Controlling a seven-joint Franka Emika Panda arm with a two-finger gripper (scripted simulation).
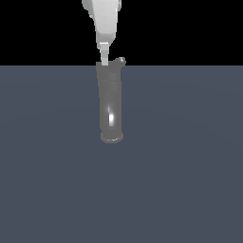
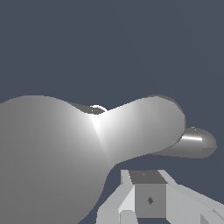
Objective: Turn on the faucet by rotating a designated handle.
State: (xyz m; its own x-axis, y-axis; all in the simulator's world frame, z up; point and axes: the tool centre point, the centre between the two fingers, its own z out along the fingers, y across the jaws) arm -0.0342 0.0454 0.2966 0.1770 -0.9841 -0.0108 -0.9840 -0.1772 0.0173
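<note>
Slate-blue and flat, the desk (image 1: 180,180) fills the lower part of the exterior view from the near edge back to a straight horizon, without marks or seams. Nearest on it stands the faucet (image 1: 110,102), a tall grey upright cylinder near the middle of the view, its flared round base resting on the desk and a bright highlight low on its body. Its wider cap reaches the horizon line. From that cap the handle (image 1: 120,61), a short dark-grey lever with a rounded tip, sticks out toward the exterior view's right and slightly upward. Just beside it, on the exterior view's left of the lever, the white gripper (image 1: 104,53) comes straight down from above, its lower end at the top of the cap; whether it touches the cap cannot be told. Only one pale finger shows there, so whether the fingers (image 1: 104,50) are spread or pressed together cannot be told. In the wrist view the gripper (image 2: 148,199) shows as pale blocks close to the faucet's (image 2: 48,157) large rounded cap, with the handle (image 2: 197,142) reaching past it over the desk (image 2: 109,43). Beyond the horizon the background is plain black.
</note>
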